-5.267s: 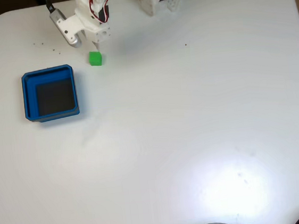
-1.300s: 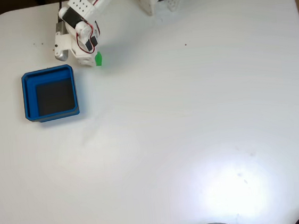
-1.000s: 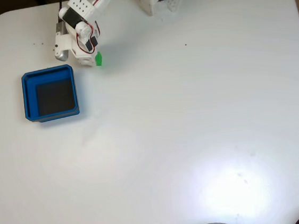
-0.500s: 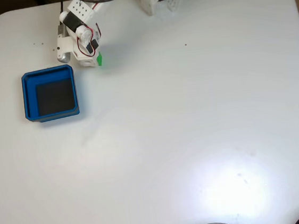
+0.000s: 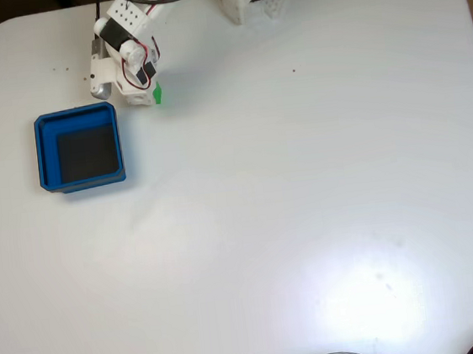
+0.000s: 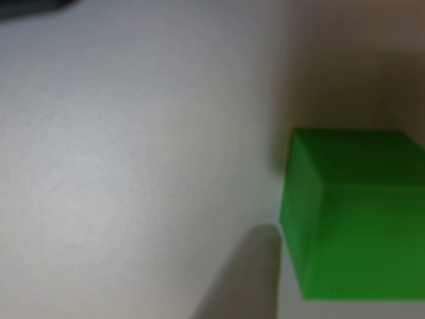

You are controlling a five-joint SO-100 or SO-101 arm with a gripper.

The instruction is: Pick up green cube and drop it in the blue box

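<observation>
Resting on a white table point(image 5: 305, 187), the green cube point(image 5: 157, 93) is seen in the fixed view as a tiny bright green sliver in the upper left of the frame, most of it covered from above by the white arm point(image 5: 125, 45). In the other view the green cube point(image 6: 352, 212) is shown very close and blurred at the lower right of the frame, cut off by the right edge. Its faces are plain and solid, with a darker top face, a lighter front face and a narrow left face. No brand, label or writing can be read on the cube or anywhere else in either view.

A blurred pale grey finger point(image 6: 242, 279) is seen at the bottom centre of the other view, its tip just beside the lower left edge of the cube; contact cannot be told through the blur. A second finger cannot be made out, so it cannot be told whether the gripper point(image 5: 139, 92) is spread wide, set narrow or closed on the cube. In the fixed view the gripper's tips are hidden beneath the arm's white body, directly beside the visible green sliver.

The blue box point(image 5: 45, 155) is seen in the fixed view at the left of the frame, below and to the left of the cube and apart from it. It is a square, shallow tray with thick blue walls, clipped corners and a dark floor.
</observation>
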